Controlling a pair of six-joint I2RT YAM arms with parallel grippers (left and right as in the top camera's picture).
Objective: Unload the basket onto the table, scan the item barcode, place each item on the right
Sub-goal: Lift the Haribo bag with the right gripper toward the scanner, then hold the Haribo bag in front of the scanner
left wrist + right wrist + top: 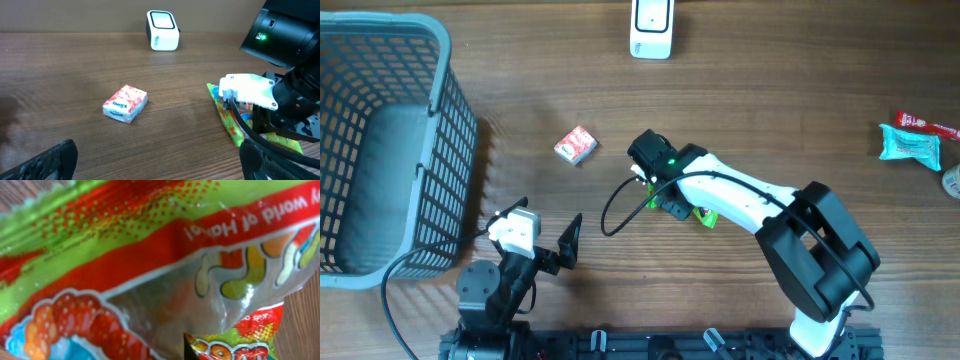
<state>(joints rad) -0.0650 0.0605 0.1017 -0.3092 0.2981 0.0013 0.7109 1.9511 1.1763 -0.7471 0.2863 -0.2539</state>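
Note:
The item, a green and red gummy candy bag, lies flat on the wooden table right of centre. My right gripper is down on its middle and shut on it; in the right wrist view the bag fills the frame, creased at the bottom, and hides the fingers. From the left wrist view, the bag shows under the right arm's white wrist. The white barcode scanner stands at the table's far edge. My left gripper hangs open over bare wood near the front left, holding nothing.
A small red and white tissue pack lies left of the right gripper. A tall grey basket fills the left side. A teal snack packet and a red one lie at the far right.

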